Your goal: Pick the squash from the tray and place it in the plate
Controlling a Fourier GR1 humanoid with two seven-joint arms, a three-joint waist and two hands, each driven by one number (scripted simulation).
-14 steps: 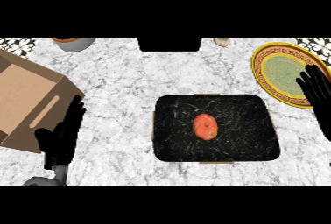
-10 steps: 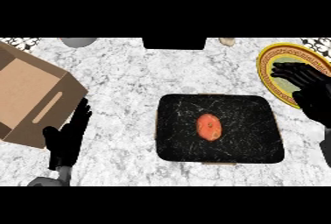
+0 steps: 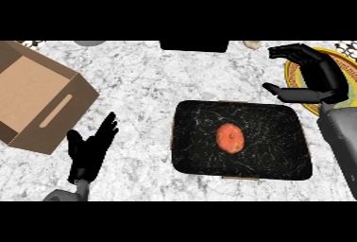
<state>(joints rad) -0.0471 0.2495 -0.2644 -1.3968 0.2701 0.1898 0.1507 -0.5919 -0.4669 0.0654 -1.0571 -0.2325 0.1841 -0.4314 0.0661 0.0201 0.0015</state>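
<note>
I see the squash (image 3: 230, 138), a small orange-red oval, lying alone mid-tray (image 3: 195, 160). The yellow-rimmed plate (image 3: 291, 75) sits upper right, under my right hand (image 3: 317, 78), fingers spread, holding nothing. Left hand (image 3: 89, 151) rests open, lower left.

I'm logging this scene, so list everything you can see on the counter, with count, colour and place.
squash: one, orange, middle of the tray
tray: one, black, centre-right of the counter
plate: one, yellow and green, top right, mostly hidden by the right robot hand
cardboard box: one, brown, open, far left
counter: one, white-grey marble
left robot hand: one, black, open, lower left
right robot hand: one, black, open, over the plate
</note>
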